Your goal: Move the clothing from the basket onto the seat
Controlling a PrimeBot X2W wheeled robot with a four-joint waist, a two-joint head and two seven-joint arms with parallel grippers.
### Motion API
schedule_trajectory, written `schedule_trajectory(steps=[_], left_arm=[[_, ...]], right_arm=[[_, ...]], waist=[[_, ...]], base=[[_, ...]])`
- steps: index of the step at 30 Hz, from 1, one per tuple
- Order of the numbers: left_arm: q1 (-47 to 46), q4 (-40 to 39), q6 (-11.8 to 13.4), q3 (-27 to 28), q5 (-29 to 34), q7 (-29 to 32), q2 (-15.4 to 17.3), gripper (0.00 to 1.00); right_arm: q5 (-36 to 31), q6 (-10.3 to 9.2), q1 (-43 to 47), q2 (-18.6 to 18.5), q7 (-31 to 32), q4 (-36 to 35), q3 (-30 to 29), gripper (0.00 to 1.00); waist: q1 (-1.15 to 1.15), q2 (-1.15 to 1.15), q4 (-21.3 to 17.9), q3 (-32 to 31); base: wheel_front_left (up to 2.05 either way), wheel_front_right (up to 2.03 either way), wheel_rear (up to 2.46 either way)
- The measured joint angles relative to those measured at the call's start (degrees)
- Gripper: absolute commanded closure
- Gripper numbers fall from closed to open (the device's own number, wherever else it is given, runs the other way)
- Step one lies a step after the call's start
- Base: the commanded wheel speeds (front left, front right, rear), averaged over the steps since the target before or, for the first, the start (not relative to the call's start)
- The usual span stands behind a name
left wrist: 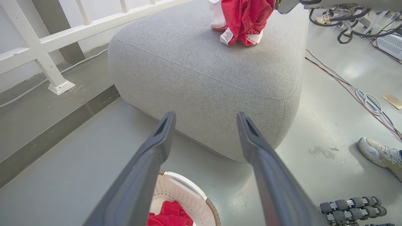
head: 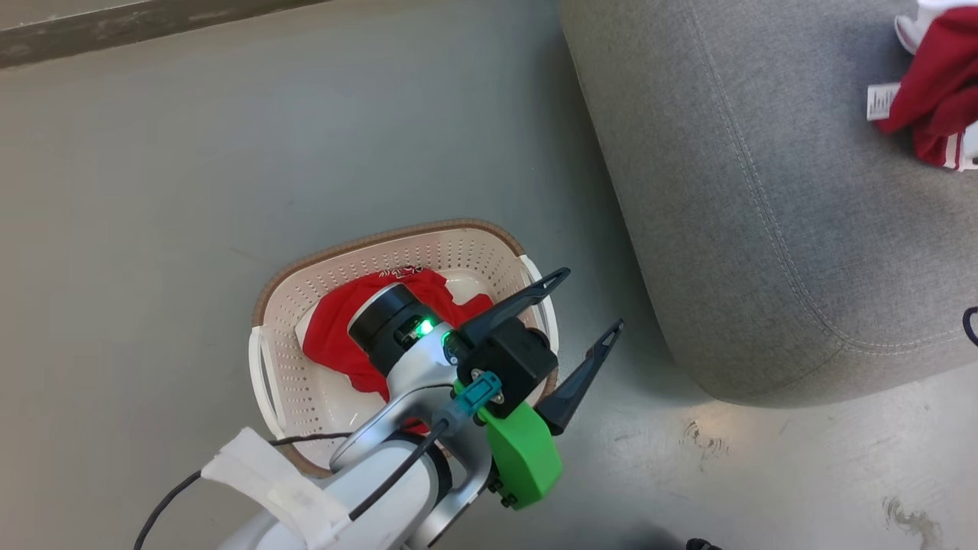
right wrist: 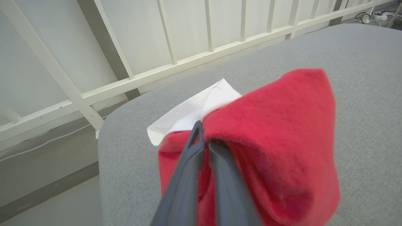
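Note:
The cream basket (head: 321, 260) stands on the floor with red clothing (head: 336, 328) lying in it. My left gripper (head: 592, 300) hovers open and empty above the basket's right rim, pointing toward the grey seat (head: 764, 191). In the left wrist view its jaws (left wrist: 204, 116) stand wide apart, with the basket (left wrist: 188, 194) and its clothing (left wrist: 171, 213) below them. A second red and white garment (left wrist: 245, 18) sits on the seat (left wrist: 204, 72), pulled up at its top. My right gripper (right wrist: 204, 141) is shut on that garment (right wrist: 276, 141) over the seat (right wrist: 361, 78).
A white railing (right wrist: 188, 62) runs behind the seat. Cables (left wrist: 361, 94) trail over the floor to the seat's right, near a person's shoe (left wrist: 380, 155) and a rack of dark rollers (left wrist: 348, 208). A raised floor ledge (left wrist: 47, 138) runs on the left.

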Motion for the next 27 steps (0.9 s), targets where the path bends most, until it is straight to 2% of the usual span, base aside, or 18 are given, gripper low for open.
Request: schedule_trajectory(steps=[5, 6, 7, 13, 27], left_arm=[[-0.16, 0.46, -0.2, -0.01, 0.0, 0.0, -0.01, 0.0], [-0.2, 0.59, -0.25, -0.01, -0.01, -0.01, -0.01, 0.0], [-0.2, 0.76, -0.25, 0.0, -0.01, -0.01, -0.01, 0.0], [-0.21, 1.68, -0.33, 0.36, -0.05, -0.68, 0.01, 0.0], [-0.11, 3.79, -0.24, 1.98, -1.26, -3.7, -0.07, 0.0]], right_arm=[[0.26, 0.25, 0.03, -0.03, 0.01, 2.12, -0.04, 1.0], [0.25, 0.26, -0.05, -0.05, 0.01, 2.34, 0.01, 0.64], [0.21, 0.27, -0.14, -0.08, 0.0, 2.43, 0.15, 0.0], [-0.46, 0.83, -0.47, 0.35, -0.45, 3.31, 1.59, 0.0], [-2.83, 3.09, 1.9, 4.28, -1.03, 4.74, 6.43, 0.0]], waist=[[0.0, 0.0, 0.01, 0.23], [0.0, 0.0, 0.02, 0.26], [0.0, 0.0, 0.03, 0.26], [0.0, 0.0, 0.03, -0.36], [0.0, 0.0, -0.54, -4.99]], base=[[0.0, 0.0, 0.0], [0.0, 0.0, 0.0], [0.0, 0.0, 0.0], [0.0, 0.0, 0.0], [0.0, 0.0, 0.0]])
